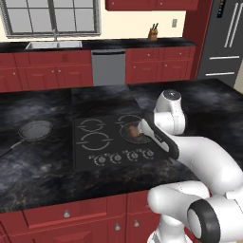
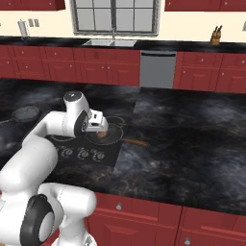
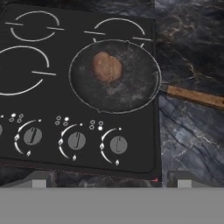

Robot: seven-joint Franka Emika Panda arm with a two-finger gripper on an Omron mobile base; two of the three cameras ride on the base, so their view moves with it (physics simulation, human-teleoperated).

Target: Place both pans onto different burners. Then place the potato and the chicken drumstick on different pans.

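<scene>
Potato in the pan on the near right burner.
I see my gripper above it, jaws fully apart, empty; no readable writing anywhere.

2 pans, 1 potato, 4 burners on 1 cooktop, 1 sink, 1 knife block.

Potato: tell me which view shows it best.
Hand view: the potato lies unobstructed, seen from above, in the pan. In the left base view the arm hides part of it; in the right base view it is a small lump beside the hand.
</scene>
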